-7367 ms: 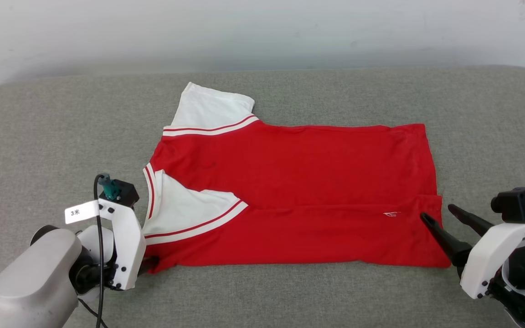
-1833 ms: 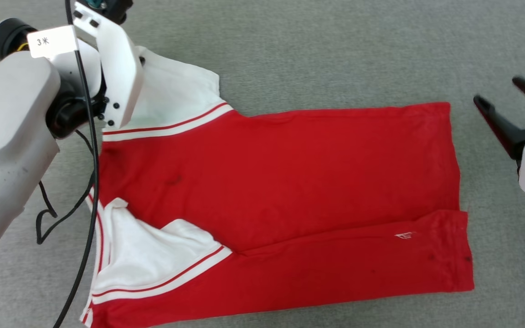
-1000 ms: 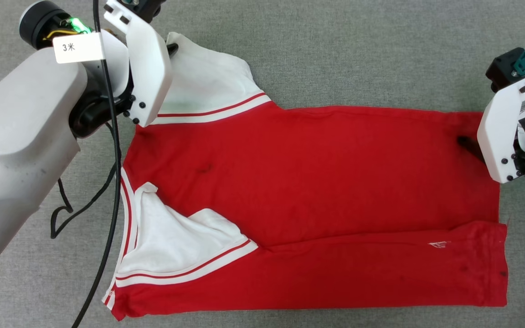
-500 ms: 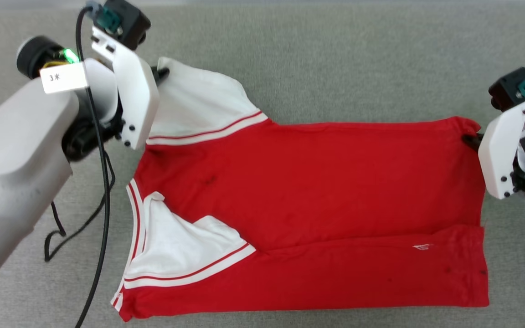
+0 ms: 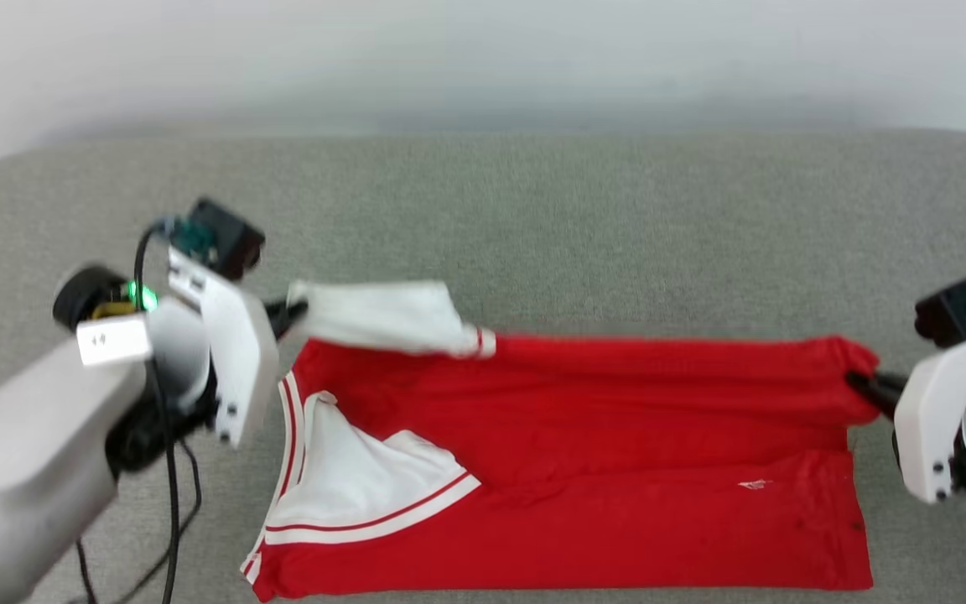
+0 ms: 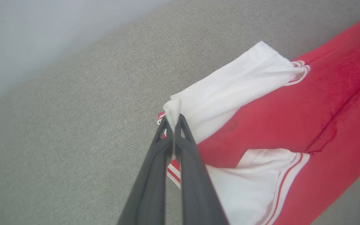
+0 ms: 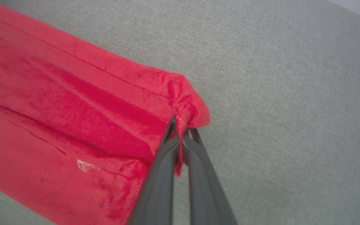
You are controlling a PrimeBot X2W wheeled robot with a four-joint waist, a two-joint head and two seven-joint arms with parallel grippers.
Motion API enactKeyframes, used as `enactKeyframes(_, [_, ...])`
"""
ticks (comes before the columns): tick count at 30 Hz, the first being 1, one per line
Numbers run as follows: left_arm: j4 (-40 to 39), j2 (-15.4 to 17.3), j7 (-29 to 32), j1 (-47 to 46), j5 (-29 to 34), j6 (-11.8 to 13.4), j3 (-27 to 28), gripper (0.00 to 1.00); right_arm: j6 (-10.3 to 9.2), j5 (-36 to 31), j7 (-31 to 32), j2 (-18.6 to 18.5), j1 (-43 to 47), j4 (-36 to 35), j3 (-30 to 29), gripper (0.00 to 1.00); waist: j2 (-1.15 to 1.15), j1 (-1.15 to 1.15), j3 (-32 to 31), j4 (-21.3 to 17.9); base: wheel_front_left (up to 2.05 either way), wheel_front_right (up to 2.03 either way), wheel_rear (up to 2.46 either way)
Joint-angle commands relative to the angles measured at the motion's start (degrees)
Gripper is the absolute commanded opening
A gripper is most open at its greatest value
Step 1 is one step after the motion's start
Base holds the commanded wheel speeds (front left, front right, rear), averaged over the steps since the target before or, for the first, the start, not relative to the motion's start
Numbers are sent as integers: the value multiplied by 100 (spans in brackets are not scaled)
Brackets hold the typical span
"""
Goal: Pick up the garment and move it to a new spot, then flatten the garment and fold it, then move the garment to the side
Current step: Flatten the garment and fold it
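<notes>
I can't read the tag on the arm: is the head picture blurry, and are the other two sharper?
Head view: smeared all over, the tag unreadable, the garment soft-edged. Left wrist view: crisper, the sleeve stripes distinct. Right wrist view: sharpest, the grey surface shows its weave. Light is even, with no glare in any.

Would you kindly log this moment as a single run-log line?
garment: far edge lifted, near half flat | left gripper: shut on white sleeve | right gripper: shut on red hem corner
</notes>
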Motion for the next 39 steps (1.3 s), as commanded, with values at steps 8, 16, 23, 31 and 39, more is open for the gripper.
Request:
enactKeyframes(8, [-990, 617, -270, 1264, -277, 630, -123, 0, -9, 53, -23, -145, 1195, -555, -347, 0, 0, 1, -377, 103, 0, 0, 0])
enactKeyframes(16, [-1273, 679, -560, 2180, -617, 974, -276, 0, -9, -35, 160, -13, 2085, -857, -676, 0, 0, 1, -253, 150, 0, 0, 0])
enactKeyframes(23, [-763, 368, -759, 2463, -803, 887, -323, 0, -9, -161, 254, 280, 2281, -611, -815, 0, 0, 1, -75, 153, 0, 0, 0])
enactKeyframes(31, [-572, 279, -1274, 2579, -695, 1050, -199, 100, -9, -155, -121, 391, 2403, -828, -1182, 100, 0, 1, -281, 147, 0, 0, 0])
enactKeyframes(39, [-1232, 426, -2417, 2880, -525, 1919, 311, 100, -7, -70, 48, 69, 2734, -1724, -1917, 100, 0, 1, -493, 177, 0, 0, 0])
